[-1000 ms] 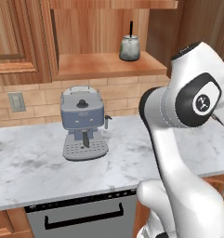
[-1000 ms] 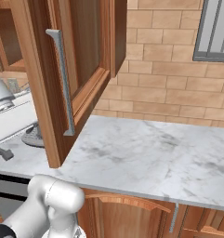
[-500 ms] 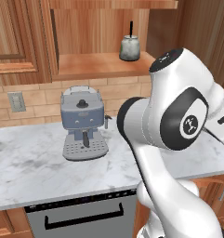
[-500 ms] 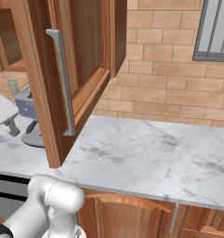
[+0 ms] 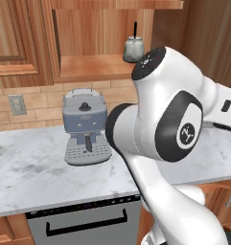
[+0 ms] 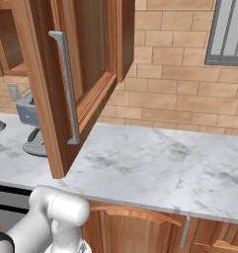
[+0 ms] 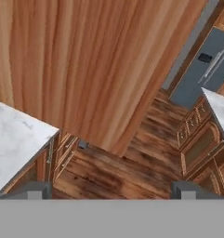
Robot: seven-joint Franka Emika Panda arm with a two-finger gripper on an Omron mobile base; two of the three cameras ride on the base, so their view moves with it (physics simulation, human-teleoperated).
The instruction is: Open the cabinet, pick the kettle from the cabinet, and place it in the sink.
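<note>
The cabinet stands open, its door [image 6: 86, 74] swung out over the counter with the long silver bar handle [image 6: 66, 89] facing the right base view. On the bare wooden shelf [image 5: 93, 67] inside sits the small pale kettle [image 5: 133, 50], upright at the shelf's right end. My white arm [image 5: 169, 129] bulks in front of the left base view, below and right of the kettle. In the hand view my gripper [image 7: 111, 190] is open, its fingertips [image 7: 35, 189] wide apart with nothing between them, facing a wooden panel and the floor. The sink is out of view.
A blue-grey espresso machine [image 5: 85, 126] stands on the marble counter [image 5: 26, 172] under the open cabinet, with a dishwasher front [image 5: 83, 222] below. The open door overhangs the counter [image 6: 155, 163]. A window [image 6: 229, 29] sits in the brick wall at right.
My arm has swung round and now fills more of the left base view. The white hand at the right base view's left edge has mostly slipped out of it. Jaws stay wide.
</note>
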